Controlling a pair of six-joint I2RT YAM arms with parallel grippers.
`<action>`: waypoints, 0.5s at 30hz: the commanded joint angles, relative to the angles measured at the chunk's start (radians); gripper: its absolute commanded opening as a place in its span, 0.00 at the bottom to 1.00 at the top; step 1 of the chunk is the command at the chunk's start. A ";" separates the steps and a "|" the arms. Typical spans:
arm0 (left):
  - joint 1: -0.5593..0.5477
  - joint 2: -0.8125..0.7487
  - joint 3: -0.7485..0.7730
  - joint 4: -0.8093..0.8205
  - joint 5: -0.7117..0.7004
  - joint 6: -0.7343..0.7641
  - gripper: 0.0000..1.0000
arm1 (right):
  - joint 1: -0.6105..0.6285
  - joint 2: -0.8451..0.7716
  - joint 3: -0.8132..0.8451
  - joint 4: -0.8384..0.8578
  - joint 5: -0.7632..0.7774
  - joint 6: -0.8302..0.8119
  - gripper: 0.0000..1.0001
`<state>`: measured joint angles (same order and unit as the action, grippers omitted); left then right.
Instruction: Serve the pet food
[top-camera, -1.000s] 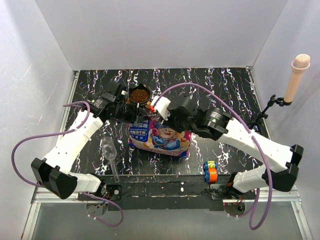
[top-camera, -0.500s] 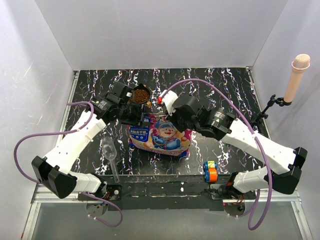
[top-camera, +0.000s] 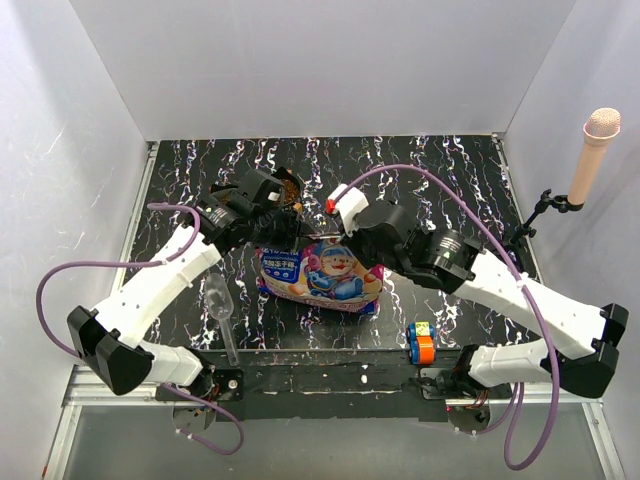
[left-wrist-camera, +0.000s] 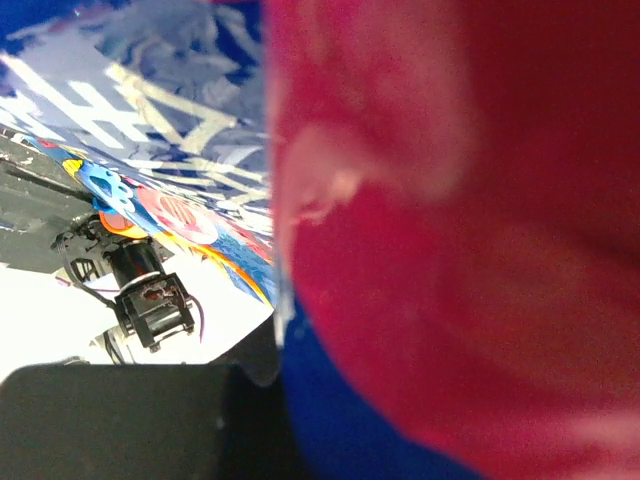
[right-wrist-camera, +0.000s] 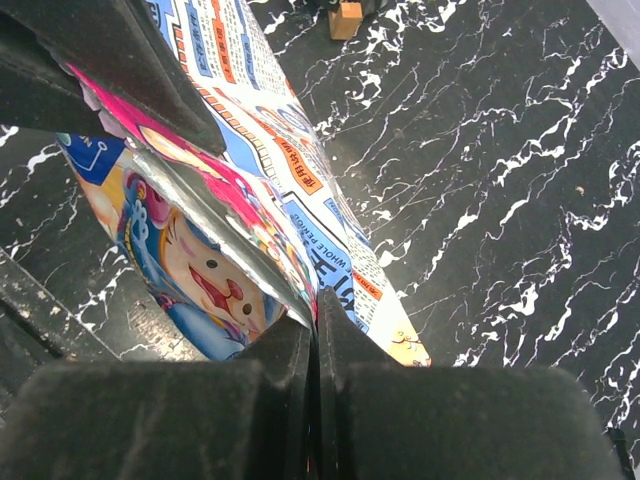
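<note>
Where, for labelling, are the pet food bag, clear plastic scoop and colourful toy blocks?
glossy magenta pet food bag (top-camera: 318, 278): top view, printed front.
clear plastic scoop (top-camera: 220, 297): top view, bowl.
colourful toy blocks (top-camera: 425, 349): top view, orange block.

Black white-veined tabletop (top-camera: 450, 170), clear plastic scoop (top-camera: 222, 305) lying at 8 o'clock, colourful toy blocks (top-camera: 420, 343) clustered at 5 o'clock by the front edge, pinkish microphone (top-camera: 590, 155) on a stand at 3 o'clock

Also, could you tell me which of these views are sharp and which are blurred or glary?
Left wrist: the bag sits too close, a blurred magenta-and-blue smear; right wrist: its print is sharp, with glare along the glossy crease; top external: evenly lit and in focus.
</note>
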<state>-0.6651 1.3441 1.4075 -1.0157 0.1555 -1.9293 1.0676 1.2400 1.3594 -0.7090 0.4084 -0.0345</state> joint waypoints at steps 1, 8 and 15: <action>0.009 -0.100 -0.028 0.002 -0.079 -0.049 0.00 | -0.031 -0.090 -0.036 -0.095 0.090 -0.002 0.01; 0.010 -0.180 -0.119 0.019 -0.097 -0.112 0.48 | -0.026 -0.030 0.024 -0.003 -0.108 -0.059 0.28; 0.050 -0.224 -0.117 -0.029 -0.180 -0.129 0.37 | -0.017 0.094 0.124 0.052 -0.131 -0.169 0.36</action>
<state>-0.6483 1.1599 1.2942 -0.9951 0.0620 -1.9896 1.0466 1.2697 1.3983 -0.6895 0.3000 -0.1249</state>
